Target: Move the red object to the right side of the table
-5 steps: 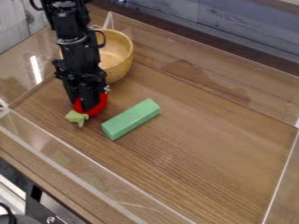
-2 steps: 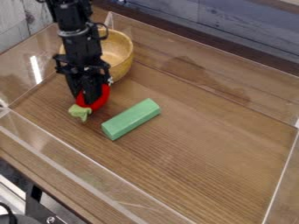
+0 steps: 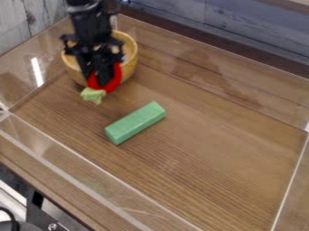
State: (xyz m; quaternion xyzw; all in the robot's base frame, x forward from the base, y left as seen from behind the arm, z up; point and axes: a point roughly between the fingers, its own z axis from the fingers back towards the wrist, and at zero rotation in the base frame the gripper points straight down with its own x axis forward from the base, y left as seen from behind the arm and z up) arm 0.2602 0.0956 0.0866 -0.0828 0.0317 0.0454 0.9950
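One green block nearest, flat on the table, mid-left. Behind it, gripper pointing down, fingers pinched on the red object, lifted clear of the wood. Bowl just behind, far-left corner.

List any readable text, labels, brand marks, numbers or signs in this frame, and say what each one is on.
None: no text, label, number or sign can be read anywhere in this view.
The gripper, the red object it holds, the green block, the wooden bowl and the table all show plain surfaces; the picture is also small and soft, so any fine print would not be legible.
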